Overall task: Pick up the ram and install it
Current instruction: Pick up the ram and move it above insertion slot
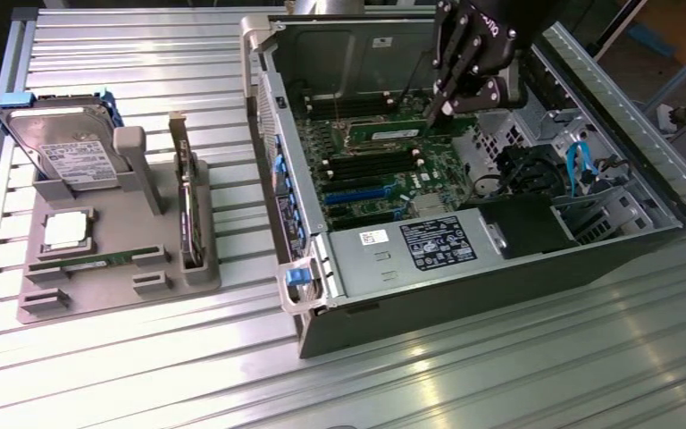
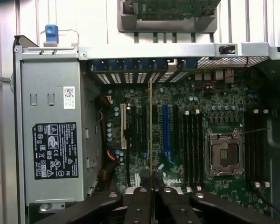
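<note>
So the black gripper [image 2: 151, 190] is clenched on the long thin green ram stick [image 2: 150, 130], held edge-on above the green motherboard [image 2: 217, 105] and its black slots [image 2: 192, 144], probably to line up with one.

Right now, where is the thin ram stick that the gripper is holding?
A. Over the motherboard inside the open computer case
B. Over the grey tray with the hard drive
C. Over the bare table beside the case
A: the gripper is shut on the ram stick, which hangs edge-on above the motherboard within the walls of the computer case.
</note>
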{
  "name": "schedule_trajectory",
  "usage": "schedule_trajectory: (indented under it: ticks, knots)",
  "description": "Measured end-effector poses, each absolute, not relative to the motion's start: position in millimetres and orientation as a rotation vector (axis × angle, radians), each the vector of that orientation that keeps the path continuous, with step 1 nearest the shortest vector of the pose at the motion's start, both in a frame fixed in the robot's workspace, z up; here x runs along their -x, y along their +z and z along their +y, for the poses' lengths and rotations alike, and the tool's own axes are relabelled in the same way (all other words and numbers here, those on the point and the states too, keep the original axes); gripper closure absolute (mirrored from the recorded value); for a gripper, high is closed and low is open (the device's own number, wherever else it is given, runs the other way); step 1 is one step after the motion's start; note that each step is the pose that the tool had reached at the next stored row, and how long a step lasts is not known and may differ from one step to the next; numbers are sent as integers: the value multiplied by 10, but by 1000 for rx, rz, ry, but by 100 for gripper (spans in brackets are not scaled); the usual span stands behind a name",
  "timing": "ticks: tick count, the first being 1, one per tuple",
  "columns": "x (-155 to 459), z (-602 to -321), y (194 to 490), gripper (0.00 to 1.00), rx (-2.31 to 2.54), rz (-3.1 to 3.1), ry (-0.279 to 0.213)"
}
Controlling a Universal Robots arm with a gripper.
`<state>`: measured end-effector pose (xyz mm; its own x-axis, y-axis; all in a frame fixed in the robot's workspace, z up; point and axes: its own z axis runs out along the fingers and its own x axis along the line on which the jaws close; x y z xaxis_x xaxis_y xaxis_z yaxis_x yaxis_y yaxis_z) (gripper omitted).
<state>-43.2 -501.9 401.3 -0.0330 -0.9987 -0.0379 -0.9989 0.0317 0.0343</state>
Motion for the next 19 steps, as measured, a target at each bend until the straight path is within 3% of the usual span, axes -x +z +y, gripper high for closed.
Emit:
schedule_trajectory:
  ticks: [19]
  knots:
    - [431,-4585,3993,88,2182,2254,80]
